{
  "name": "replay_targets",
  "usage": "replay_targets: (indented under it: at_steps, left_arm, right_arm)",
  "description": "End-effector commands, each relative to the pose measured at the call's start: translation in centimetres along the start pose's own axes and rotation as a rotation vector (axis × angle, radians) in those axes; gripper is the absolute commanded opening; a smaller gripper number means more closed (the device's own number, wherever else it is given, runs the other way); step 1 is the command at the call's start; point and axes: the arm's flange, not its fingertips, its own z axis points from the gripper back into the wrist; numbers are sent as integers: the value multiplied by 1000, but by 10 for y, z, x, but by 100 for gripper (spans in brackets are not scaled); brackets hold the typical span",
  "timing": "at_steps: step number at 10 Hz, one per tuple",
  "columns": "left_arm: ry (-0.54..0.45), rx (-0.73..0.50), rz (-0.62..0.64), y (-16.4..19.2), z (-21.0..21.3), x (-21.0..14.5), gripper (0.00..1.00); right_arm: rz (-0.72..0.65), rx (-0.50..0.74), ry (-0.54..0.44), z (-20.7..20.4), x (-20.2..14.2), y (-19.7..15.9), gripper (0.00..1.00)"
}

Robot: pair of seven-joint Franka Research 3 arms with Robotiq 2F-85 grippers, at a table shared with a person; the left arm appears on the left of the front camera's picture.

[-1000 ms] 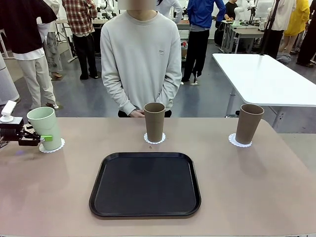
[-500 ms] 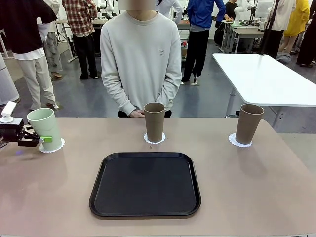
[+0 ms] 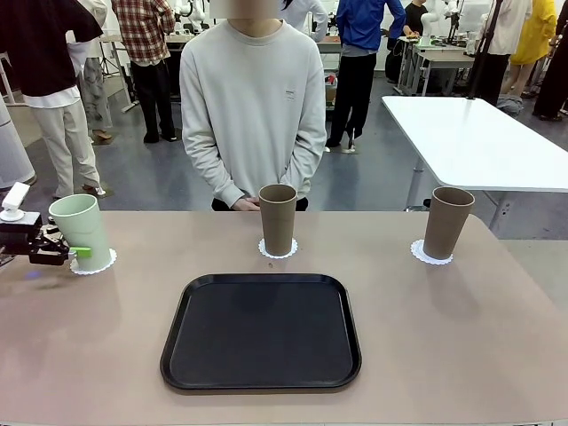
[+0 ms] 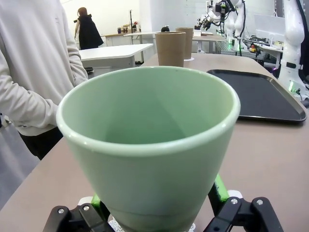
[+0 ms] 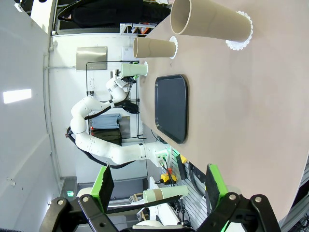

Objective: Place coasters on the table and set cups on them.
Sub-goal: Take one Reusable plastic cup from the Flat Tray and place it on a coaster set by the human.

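A black tray (image 3: 261, 331) is seen lying nearest the robot's edge of the beige table (image 3: 461, 337), and it serves as the landmark here. Beyond the tray's far edge, at the middle, a brown cup (image 3: 278, 219) is stood upright on a lacy white coaster (image 3: 278, 250). To the tray's far right, a second brown cup (image 3: 446, 222) is stood on its own coaster (image 3: 430, 255). To the tray's far left, the mint green cup (image 3: 81, 231) is set on a third coaster (image 3: 96, 263). The left gripper (image 3: 78, 251) is held level at this cup's base; in the left wrist view its green-padded fingers (image 4: 219, 187) are spread on either side of the cup (image 4: 152, 140), released rather than clamped. In the right wrist view the right gripper (image 5: 159, 188) is seen with its fingers (image 5: 214, 183) parted wide, nothing between them, well away from the tray. Behind the table, past the middle cup, a person in a pale grey sweatshirt (image 3: 253, 98) is stood with hands clasped. A small chest label is borne by the sweatshirt, too small to be read.
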Motion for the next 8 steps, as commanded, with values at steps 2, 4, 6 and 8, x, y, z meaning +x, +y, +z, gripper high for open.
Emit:
replay_targets:
  at_steps: [2, 4, 6, 8]
  left_arm:
    - [37, -42, 17, 4, 7, -3, 100]
    - [41, -39, 15, 5, 9, -4, 100]
    - [52, -25, 5, 6, 12, -6, 100]
    - [53, 15, 5, 11, 21, -8, 100]
  right_arm:
    - [-1, 0, 0, -1, 0, 1, 100]
    - [-1, 0, 0, -1, 0, 1, 100]
    - [-1, 0, 0, -1, 0, 1, 100]
    - [-1, 0, 0, -1, 0, 1, 100]
